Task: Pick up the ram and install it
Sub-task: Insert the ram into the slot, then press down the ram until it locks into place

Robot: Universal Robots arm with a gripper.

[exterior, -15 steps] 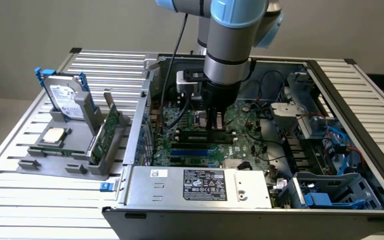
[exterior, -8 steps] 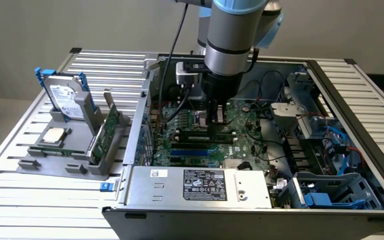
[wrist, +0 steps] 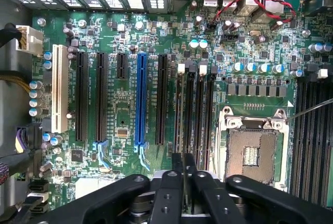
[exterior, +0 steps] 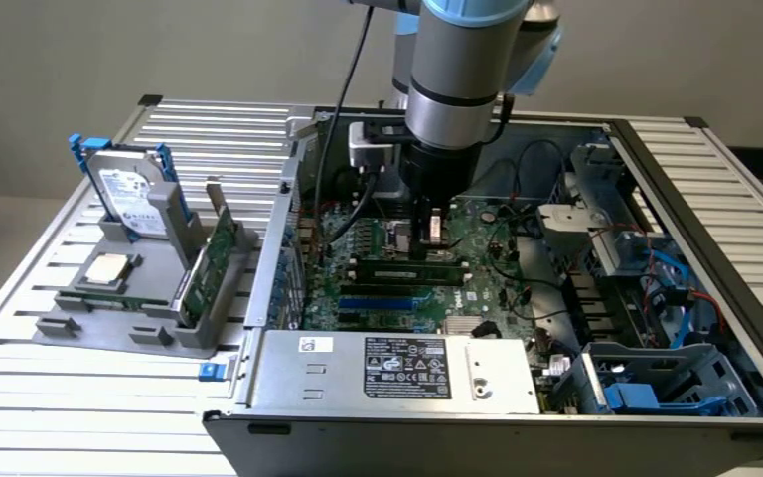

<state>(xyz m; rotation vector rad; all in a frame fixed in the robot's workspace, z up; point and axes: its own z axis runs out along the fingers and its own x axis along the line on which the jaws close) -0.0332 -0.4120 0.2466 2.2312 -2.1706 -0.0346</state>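
Table (exterior: 76, 417): slatted metal, under everything.
Computer case (exterior: 488, 437): open, lying flat, toward the exterior view's right.
Arm (exterior: 461, 79): reaching straight down into the case.
Motherboard (exterior: 488, 288) (wrist: 119, 41): green, on the case floor, with long slots in rows.
Grey holder (exterior: 116, 308): at the exterior view's left, beside the case, with a hard drive (exterior: 123, 189) and an expansion card (exterior: 210, 268) standing in it.
Gripper (exterior: 432, 238) (wrist: 183, 174): low over the memory slots, jaws drawn together on the ram's thin edge.
Ram (exterior: 401, 267) (wrist: 183, 161): on edge between the fingers, in line with the slots; seated or just above, cannot tell.
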